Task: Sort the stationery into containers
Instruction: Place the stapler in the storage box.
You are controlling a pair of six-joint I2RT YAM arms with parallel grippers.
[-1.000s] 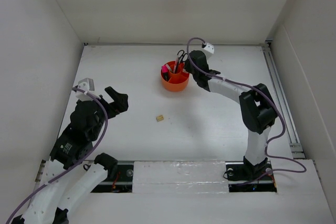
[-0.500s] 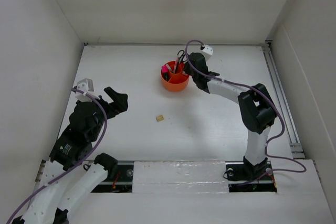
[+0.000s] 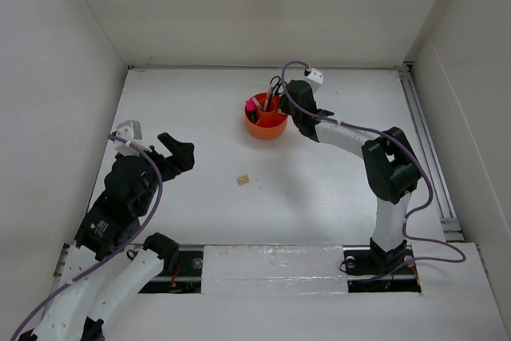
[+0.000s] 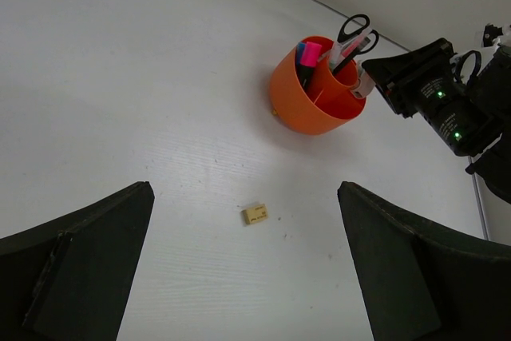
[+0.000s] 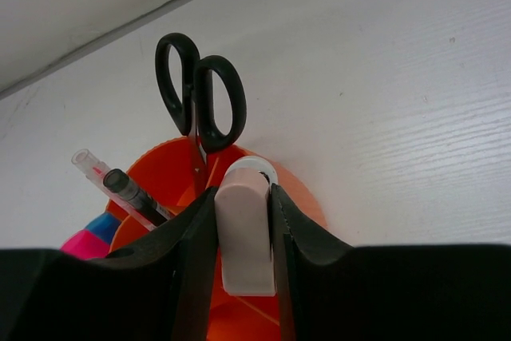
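A white bench (image 3: 200, 133) sits boxed in by plain white walls: back wall (image 3: 255, 5), left wall (image 3: 48, 101), right wall (image 3: 471, 117). A metal rail (image 3: 425, 141) runs along its right edge. A white plate (image 3: 271, 261) covers the near edge.

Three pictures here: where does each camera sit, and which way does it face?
Top: fixed above and behind, looking down on the table; left arm and right arm show, bases at the bottom.
Left wrist: on the left arm, looking across the table at a tan eraser and the organiser; open left fingers frame the bottom.
Right wrist: close to the organiser, facing the scissors; right fingers open around a pale item.
Shared: organiser and scissors appear in all three.
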